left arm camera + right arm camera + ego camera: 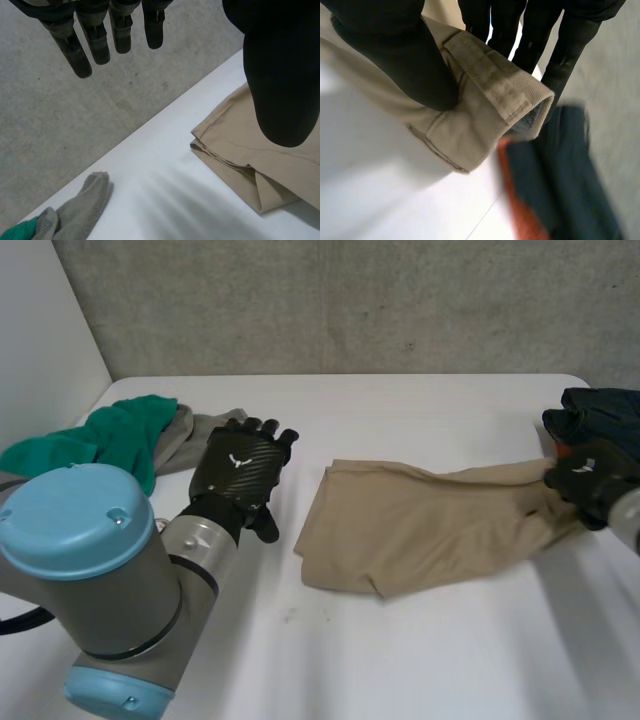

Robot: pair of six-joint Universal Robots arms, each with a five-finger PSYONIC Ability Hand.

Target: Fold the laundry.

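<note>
A beige garment (420, 525) lies partly folded across the middle of the white table (400, 660), stretched toward the right. My right hand (588, 478) grips its right end: in the right wrist view the thumb (400, 55) presses the hemmed beige edge (490, 100) against the fingers (540, 30). My left hand (240, 472) hovers left of the garment with straight, spread fingers (90, 40) and holds nothing. The garment's folded left corner (235, 160) lies under the left thumb (280, 75) in the left wrist view.
A green cloth (110, 435) and a grey cloth (195, 435) lie at the far left of the table. A dark blue garment with an orange patch (595, 415) sits at the far right, just behind my right hand. A concrete wall stands behind the table.
</note>
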